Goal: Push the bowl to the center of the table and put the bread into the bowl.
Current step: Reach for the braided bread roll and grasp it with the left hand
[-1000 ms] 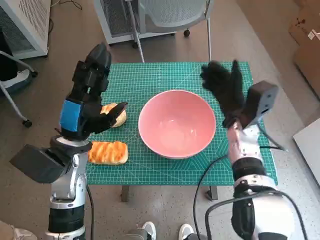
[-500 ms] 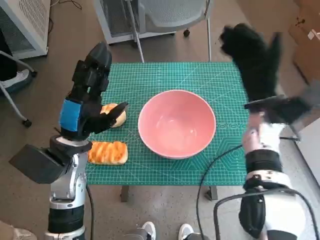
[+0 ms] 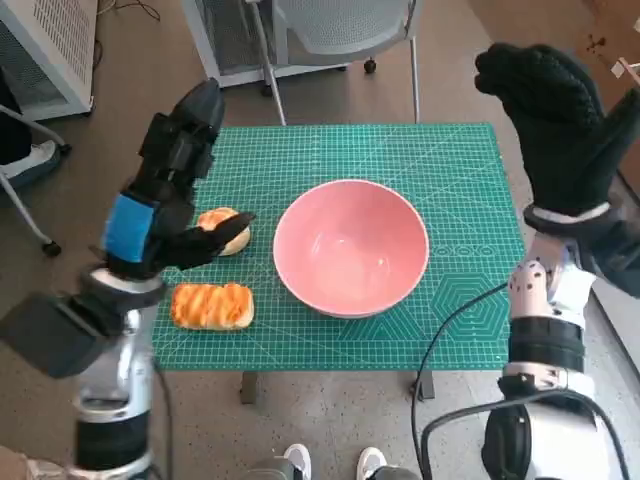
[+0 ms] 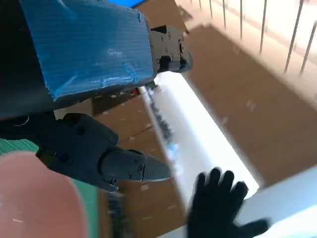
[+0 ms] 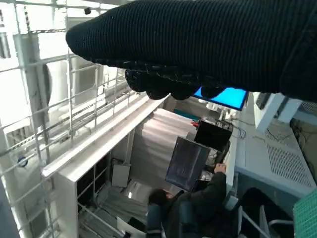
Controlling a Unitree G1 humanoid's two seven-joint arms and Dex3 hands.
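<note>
The pink bowl sits about in the middle of the green cutting mat that covers the table, so the pushing half of the job looks done from where I stand. What is left is the bread. There are two pieces, both on the left hand's side of the bowl: a round bun lying right under the left hand's lower fingers, and a longer glazed loaf nearer the robot, just off that arm's wrist.

The left hand hangs above the bun with its fingers apart and nothing in them; one dark finger reaches out over the bun's top, though I cannot tell whether it touches. It looks poised there because that bun is the nearest piece to pick up and the bowl is just beside it, a short carry away.

The right hand, in its knitted glove, is lifted high beyond the table's far right corner, well apart from the bowl, fingers spread and holding nothing. I would guess it is raised to keep out of the other arm's way. Its wrist camera looks out at the room, where a person sits at a screen.
</note>
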